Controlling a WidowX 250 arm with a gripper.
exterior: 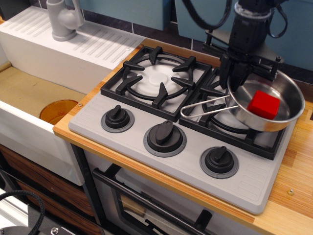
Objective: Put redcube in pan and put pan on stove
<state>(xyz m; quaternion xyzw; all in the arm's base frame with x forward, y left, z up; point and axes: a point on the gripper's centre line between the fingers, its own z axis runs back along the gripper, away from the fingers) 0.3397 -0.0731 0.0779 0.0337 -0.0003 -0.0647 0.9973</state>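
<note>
The redcube (264, 104) lies inside the shiny steel pan (274, 123). The pan sits over the right burner of the light grey stove (244, 182), reaching past the stove's right edge; I cannot tell whether it rests on the grate. Its wire-loop handle (203, 110) points left over the grate. My black gripper (236, 81) comes down from above and is shut on the pan's left rim, close to where the handle joins.
The left burner grate (156, 81) carries nothing. Three black knobs (165, 137) line the stove front. A white sink (29, 93) with a faucet (63, 19) lies to the left. The wooden counter (296, 169) runs along the right.
</note>
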